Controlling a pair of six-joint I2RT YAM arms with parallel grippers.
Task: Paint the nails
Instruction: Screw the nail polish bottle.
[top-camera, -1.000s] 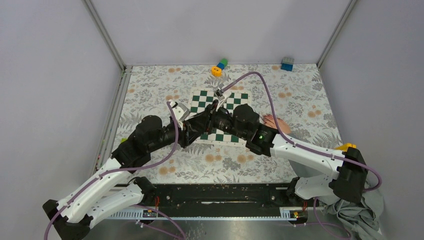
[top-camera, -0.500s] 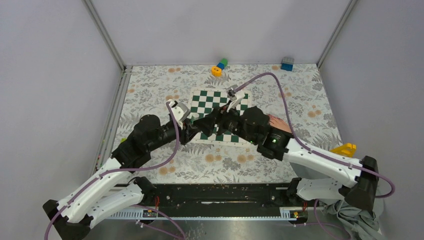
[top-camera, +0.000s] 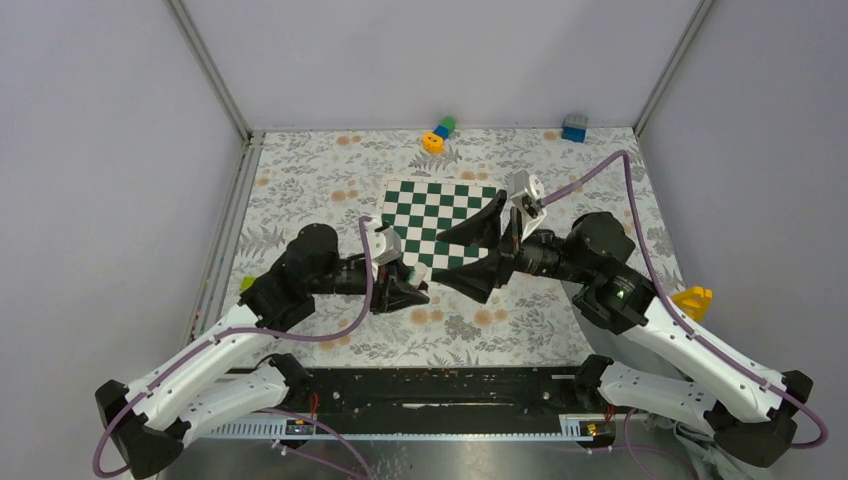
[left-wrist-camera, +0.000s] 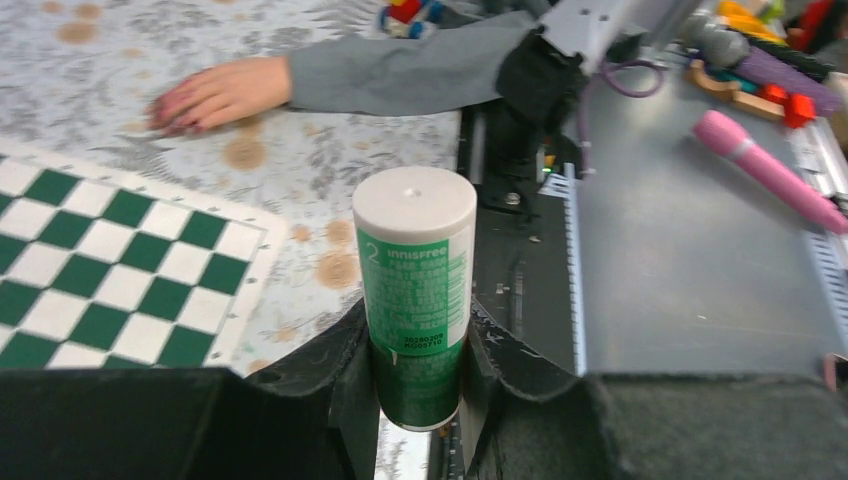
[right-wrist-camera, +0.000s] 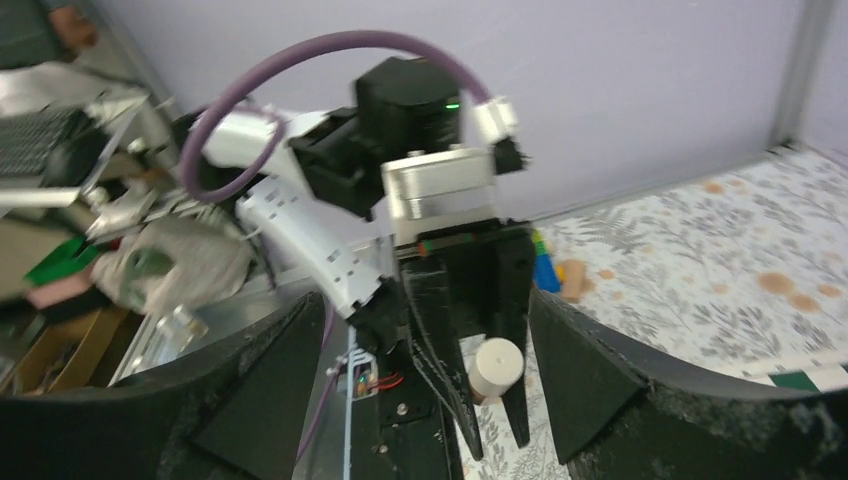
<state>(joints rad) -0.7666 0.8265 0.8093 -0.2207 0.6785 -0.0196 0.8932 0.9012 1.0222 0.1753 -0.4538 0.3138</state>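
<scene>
My left gripper (left-wrist-camera: 415, 322) is shut on a green bottle (left-wrist-camera: 415, 300) with a white cap, held upright between the jaws. In the top view this left gripper (top-camera: 408, 287) hangs just off the near edge of the chessboard (top-camera: 430, 210). My right gripper (top-camera: 476, 256) faces it from the right, wide open and empty. The right wrist view looks between the right gripper (right-wrist-camera: 428, 300) fingers at the bottle's white cap (right-wrist-camera: 497, 368). A human hand (left-wrist-camera: 225, 90) in a grey sleeve (left-wrist-camera: 400, 70) lies flat on the floral cloth, showing reddish-pink nails (left-wrist-camera: 165, 112). The top view hides the hand behind my right arm.
Toy blocks (top-camera: 438, 133) and a blue block (top-camera: 574, 127) sit by the back wall. A yellow object (top-camera: 692, 298) lies at the right. A pink stick-like object (left-wrist-camera: 765, 170) rests on the metal shelf beside the table. Grey walls enclose the table on three sides.
The right gripper opened and drew back to the right, away from the left gripper. The left gripper moved toward the near edge of the board, still gripping the bottle.
</scene>
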